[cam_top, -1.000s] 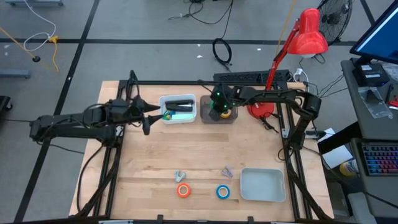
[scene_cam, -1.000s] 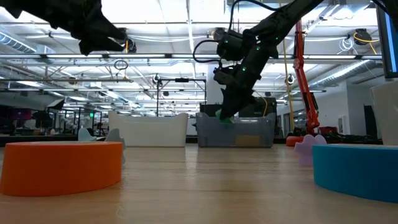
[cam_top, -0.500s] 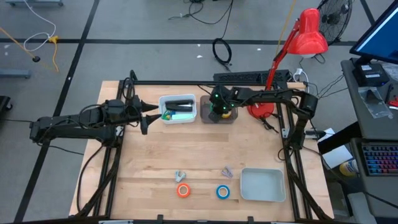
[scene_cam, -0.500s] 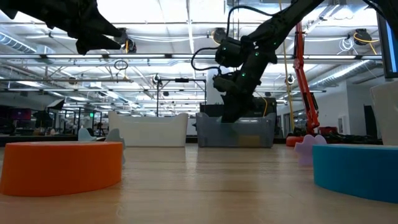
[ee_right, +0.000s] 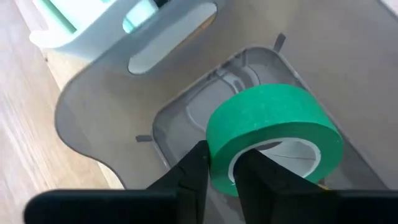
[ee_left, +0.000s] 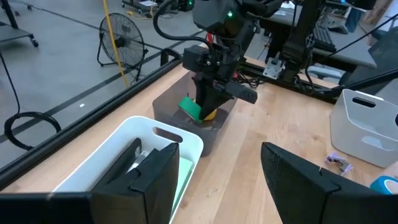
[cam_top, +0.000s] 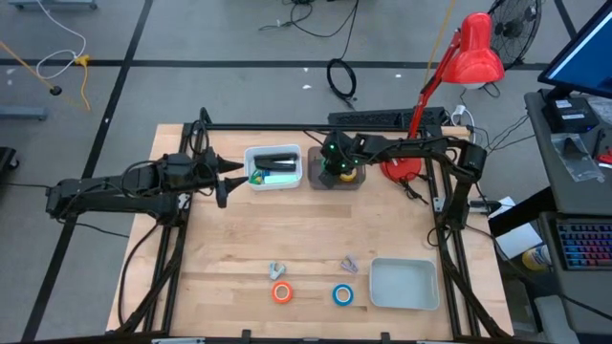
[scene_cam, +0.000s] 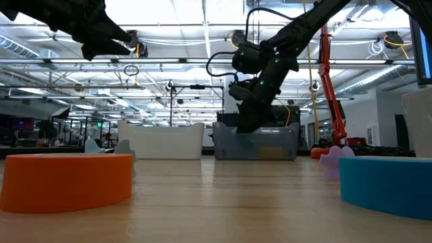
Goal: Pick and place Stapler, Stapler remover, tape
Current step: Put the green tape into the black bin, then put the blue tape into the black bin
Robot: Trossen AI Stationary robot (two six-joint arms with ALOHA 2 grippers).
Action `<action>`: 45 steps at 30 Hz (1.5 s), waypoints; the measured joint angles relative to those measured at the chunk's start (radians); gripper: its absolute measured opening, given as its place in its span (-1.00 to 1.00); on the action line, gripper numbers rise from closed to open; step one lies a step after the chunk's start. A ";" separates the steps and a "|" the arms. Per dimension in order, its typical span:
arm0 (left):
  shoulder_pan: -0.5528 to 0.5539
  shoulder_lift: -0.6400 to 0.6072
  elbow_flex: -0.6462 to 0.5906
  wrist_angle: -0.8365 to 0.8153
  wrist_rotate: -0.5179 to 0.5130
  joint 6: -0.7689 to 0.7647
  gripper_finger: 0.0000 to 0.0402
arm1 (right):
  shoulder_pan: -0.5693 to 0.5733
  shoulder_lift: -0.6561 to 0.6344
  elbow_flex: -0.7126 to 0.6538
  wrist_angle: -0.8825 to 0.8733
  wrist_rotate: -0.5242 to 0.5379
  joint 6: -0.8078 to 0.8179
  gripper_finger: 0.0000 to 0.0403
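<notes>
A green tape roll (ee_right: pixel 273 134) hangs tilted inside the grey bin (cam_top: pixel 337 180) at the table's far edge, with my right gripper (ee_right: pixel 221 171) shut on it. A sliver of a yellow roll (ee_left: pixel 209 114) shows beneath it. A dark stapler (cam_top: pixel 277 159) lies in the white bin (cam_top: pixel 274 168) beside the grey one. My left gripper (cam_top: pixel 222 180) hovers open just left of that white bin. Near the front edge an orange roll (cam_top: pixel 282 292) and a blue roll (cam_top: pixel 343 295) lie flat, with two small stapler removers (cam_top: pixel 276 271) (cam_top: pixel 349 264) behind them. My right gripper has the green roll's wall (ee_right: pixel 219 163) between its two fingers, one finger inside the pale core and one outside. The fingers slant down into the bin from the table's right. The roll sits tilted, and I cannot tell whether it rests on the yellow roll.
An empty white tray (cam_top: pixel 403 284) stands at the front right. A red lamp (cam_top: pixel 473 53) rises behind the right arm's base. The middle of the wooden table (cam_top: pixel 306 229) is bare.
My right gripper has sunk into the grey bin with the green roll; in the low view the roll was above the bin's rim and is now hidden behind its wall.
</notes>
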 joint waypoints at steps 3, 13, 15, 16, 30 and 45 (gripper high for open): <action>0.000 0.000 0.000 0.000 0.000 0.002 0.13 | -0.001 0.000 0.000 -0.015 0.000 0.000 -0.62; 0.000 0.000 0.000 0.000 0.000 0.001 0.13 | -0.002 0.000 0.000 -0.021 0.000 0.000 -0.46; 0.000 0.000 0.000 0.001 0.000 0.002 0.13 | -0.002 0.000 0.000 -0.016 0.000 0.000 -0.44; 0.000 0.000 0.000 0.003 0.001 0.001 0.13 | -0.002 0.000 0.000 -0.013 0.000 0.000 -0.44; 0.000 0.000 0.000 0.008 0.001 0.001 0.13 | 0.000 -0.037 -0.001 -0.012 -0.082 -0.062 -0.42; 0.000 0.000 0.001 0.008 0.004 0.001 0.13 | 0.105 -0.231 -0.002 -0.175 -0.186 -0.169 -0.42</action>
